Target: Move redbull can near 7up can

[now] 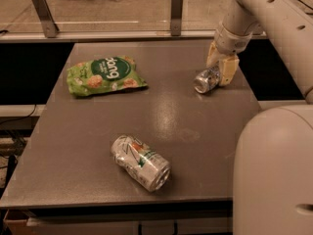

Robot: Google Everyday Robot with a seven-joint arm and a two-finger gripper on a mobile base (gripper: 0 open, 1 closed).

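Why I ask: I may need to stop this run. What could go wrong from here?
1. The redbull can lies on its side at the gripper, close to the right edge of the table. Being round, it could roll or slip out and go off that edge.
2. The 7up can also lies on its side, near the front edge. A bump when the redbull can arrives could roll it off.
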